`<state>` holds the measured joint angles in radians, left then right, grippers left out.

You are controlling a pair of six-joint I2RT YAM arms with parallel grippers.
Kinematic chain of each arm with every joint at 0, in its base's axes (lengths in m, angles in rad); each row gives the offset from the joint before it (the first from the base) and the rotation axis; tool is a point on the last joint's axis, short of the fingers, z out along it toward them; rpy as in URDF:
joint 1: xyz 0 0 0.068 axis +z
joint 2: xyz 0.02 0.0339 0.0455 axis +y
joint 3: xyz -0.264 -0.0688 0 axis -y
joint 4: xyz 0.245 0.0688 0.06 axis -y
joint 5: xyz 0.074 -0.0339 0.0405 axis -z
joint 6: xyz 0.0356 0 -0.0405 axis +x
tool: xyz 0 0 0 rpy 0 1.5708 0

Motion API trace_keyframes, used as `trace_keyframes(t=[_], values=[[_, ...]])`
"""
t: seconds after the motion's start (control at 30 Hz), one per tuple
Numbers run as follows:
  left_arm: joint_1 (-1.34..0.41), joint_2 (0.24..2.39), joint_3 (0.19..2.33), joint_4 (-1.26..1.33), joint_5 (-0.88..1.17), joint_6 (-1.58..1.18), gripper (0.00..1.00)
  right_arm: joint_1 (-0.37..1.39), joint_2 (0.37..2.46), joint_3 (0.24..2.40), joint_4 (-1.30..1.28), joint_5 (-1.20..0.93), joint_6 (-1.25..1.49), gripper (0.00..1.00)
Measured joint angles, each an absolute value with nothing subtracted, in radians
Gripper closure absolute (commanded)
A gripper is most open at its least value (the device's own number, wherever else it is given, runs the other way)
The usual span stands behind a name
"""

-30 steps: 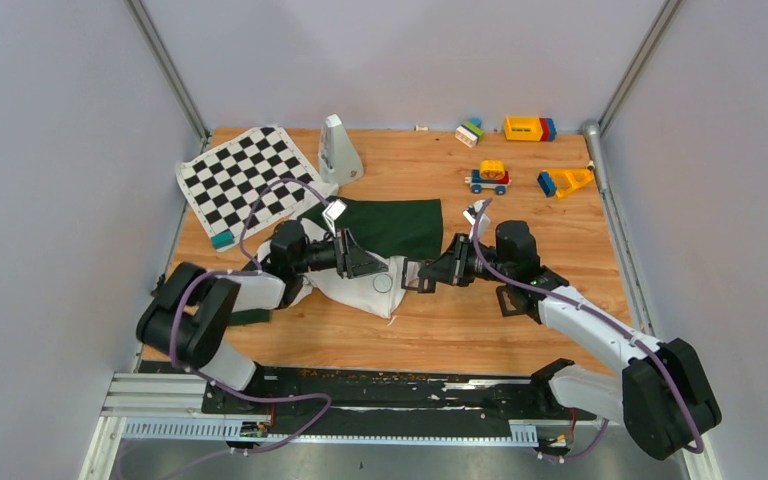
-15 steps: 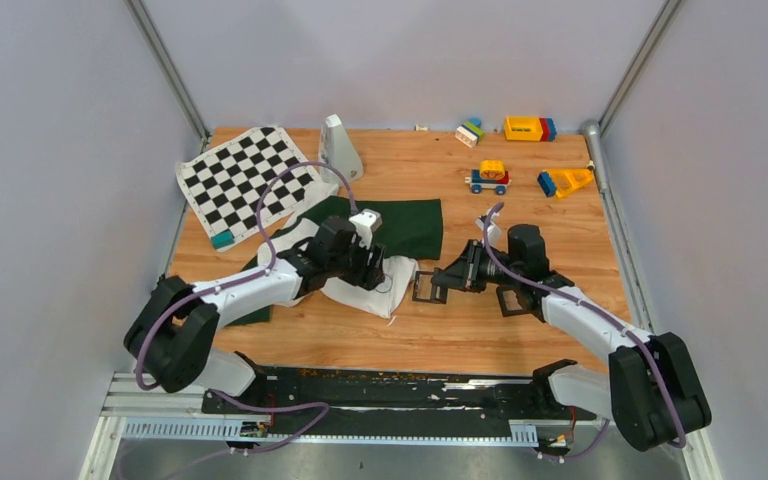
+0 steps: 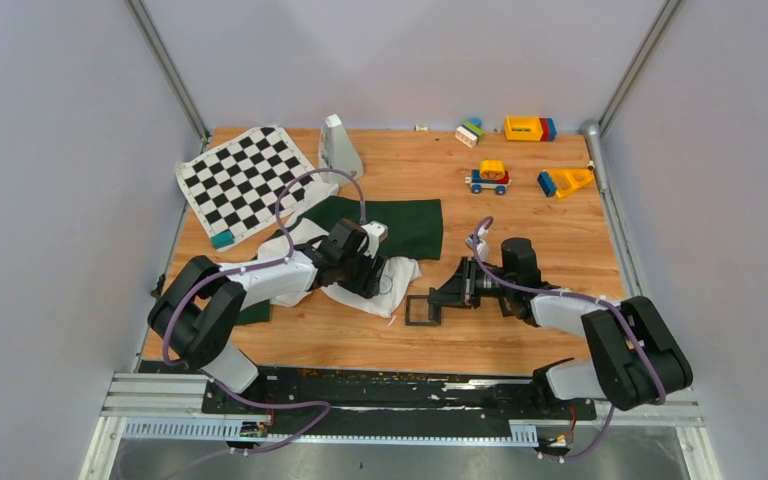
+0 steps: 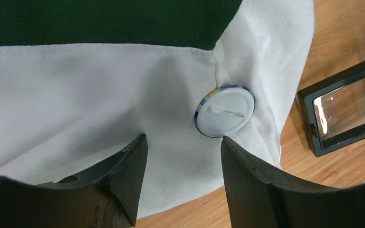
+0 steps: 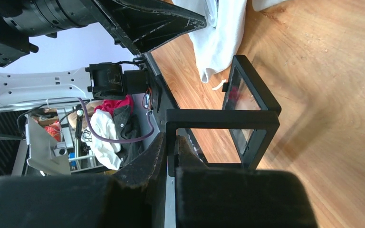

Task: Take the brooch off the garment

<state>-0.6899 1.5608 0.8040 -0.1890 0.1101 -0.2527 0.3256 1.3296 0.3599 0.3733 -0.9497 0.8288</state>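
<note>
While left gripper (image 4: 183, 143) gapes beside round white brooch (image 4: 225, 110) | right gripper (image 5: 170, 145) clamps black frame (image 5: 218, 117)

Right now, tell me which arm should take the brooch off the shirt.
Left. The left claw is open over the garment, with the brooch just ahead of its fingertips. The right claw is shut on a black frame, off the cloth.

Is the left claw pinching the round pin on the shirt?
No, the left gripper is open, its fingers wide apart, and the brooch lies on the white cloth of the garment just beyond their tips.
</note>
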Motion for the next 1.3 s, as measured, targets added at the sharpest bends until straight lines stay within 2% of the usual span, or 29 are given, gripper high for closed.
trace_keyframes(t=[0.2, 0.47, 0.77, 0.9, 1.0, 1.07, 1.2, 1.3], values=[[-0.691, 1.578, 0.813, -0.177, 0.148, -0.241, 0.38, 0.326, 1.415, 0.336, 0.496, -0.996, 0.871, 1.0], [-0.691, 1.579, 0.813, -0.14, 0.204, -0.238, 0.34, 0.326, 1.438, 0.336, 0.564, -1.013, 0.884, 1.0], [-0.697, 1.658, 0.888, -0.149, 0.165, -0.228, 0.41, 0.324, 1.495, 0.335, 0.612, -1.028, 0.897, 1.0], [-0.714, 1.67, 0.901, -0.155, 0.138, -0.219, 0.53, 0.324, 1.515, 0.335, 0.634, -1.035, 0.899, 1.0], [-0.733, 1.679, 0.913, -0.162, 0.113, -0.21, 0.67, 0.324, 1.523, 0.336, 0.644, -1.039, 0.902, 1.0], [-0.75, 1.685, 0.92, -0.167, 0.091, -0.2, 0.71, 0.324, 1.523, 0.336, 0.649, -1.042, 0.903, 1.0], [-0.778, 1.683, 0.941, -0.168, 0.051, -0.194, 0.73, 0.324, 1.523, 0.335, 0.649, -1.043, 0.904, 1.0], [-0.785, 1.663, 0.929, -0.167, 0.036, -0.194, 0.8, 0.324, 1.523, 0.335, 0.648, -1.043, 0.904, 1.0]])
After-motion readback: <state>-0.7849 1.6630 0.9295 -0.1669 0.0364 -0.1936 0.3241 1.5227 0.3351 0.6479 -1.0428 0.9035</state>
